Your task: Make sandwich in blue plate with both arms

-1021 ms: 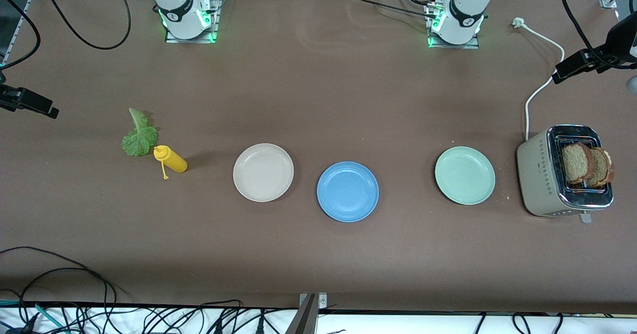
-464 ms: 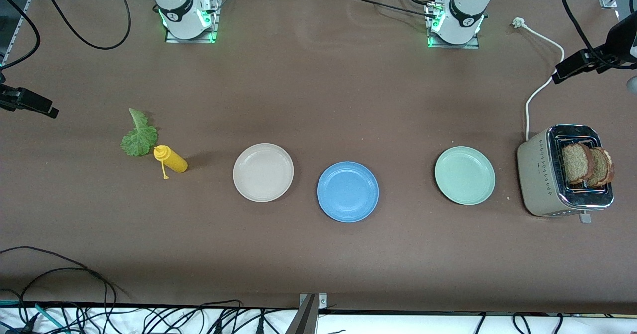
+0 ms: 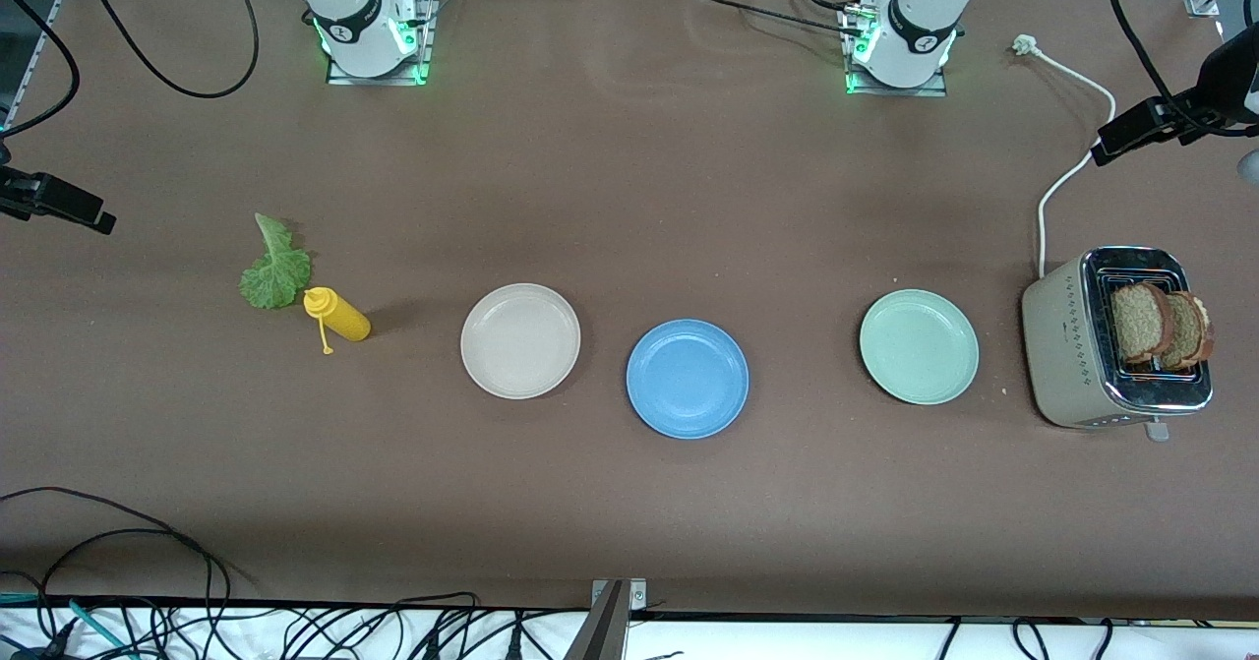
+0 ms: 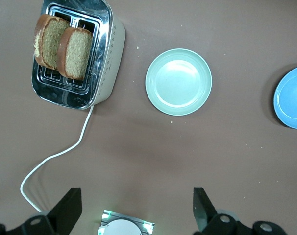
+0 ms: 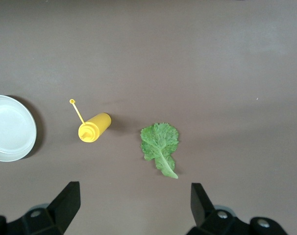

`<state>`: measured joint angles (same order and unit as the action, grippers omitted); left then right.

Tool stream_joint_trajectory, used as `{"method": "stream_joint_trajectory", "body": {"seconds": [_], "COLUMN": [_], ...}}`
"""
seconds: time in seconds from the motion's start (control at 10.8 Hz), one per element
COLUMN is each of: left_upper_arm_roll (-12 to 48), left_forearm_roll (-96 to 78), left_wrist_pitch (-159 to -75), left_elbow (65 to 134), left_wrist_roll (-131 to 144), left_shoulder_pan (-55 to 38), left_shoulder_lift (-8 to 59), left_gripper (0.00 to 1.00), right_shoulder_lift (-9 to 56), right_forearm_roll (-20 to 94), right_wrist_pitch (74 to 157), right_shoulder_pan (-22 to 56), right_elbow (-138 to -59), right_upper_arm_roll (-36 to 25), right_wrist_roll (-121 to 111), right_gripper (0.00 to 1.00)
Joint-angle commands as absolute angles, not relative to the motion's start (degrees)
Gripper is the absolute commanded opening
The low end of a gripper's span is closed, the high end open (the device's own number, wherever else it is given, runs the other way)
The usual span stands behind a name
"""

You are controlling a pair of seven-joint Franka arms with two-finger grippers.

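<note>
A round matte blue plate sat empty on the brown table, between a beige-white plate and a pale green plate. Two brown bread slices stood in a cream toaster at the left arm's end. A green lettuce leaf lay just beside a yellow squeeze bottle at the right arm's end. The left gripper and right gripper waited high above, fingers wide apart, holding nothing.
</note>
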<state>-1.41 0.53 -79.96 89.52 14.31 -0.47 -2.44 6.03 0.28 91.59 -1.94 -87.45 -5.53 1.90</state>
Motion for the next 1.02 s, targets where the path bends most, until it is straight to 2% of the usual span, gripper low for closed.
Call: {"method": "stream_joint_trajectory", "body": {"seconds": [0.0,0.93], "left_upper_arm_roll": [-1.58,-1.58], "left_forearm_roll": [-1.05,-0.44], "left_wrist_pitch": [-78.66,-80.07], "left_elbow": [87.8,87.71], "left_wrist_roll": [14.06,5.19], "left_shoulder_pan": [-0.44,-0.53], "left_shoulder_lift": [-1.67,-1.67], "left_gripper": [1.0,1.0], "right_shoulder_lift": [5.98,5.98], "right_forearm_roll": [1.58,1.58], "right_wrist_pitch": [90.7,90.7], "right_shoulder_pan": [-2.2,-2.28], "right_elbow": [-86.22,-86.22], "right_upper_arm_roll": [-5.71,-5.71], "right_wrist_roll": [1.41,1.41], "right_gripper": [1.0,1.0]}}
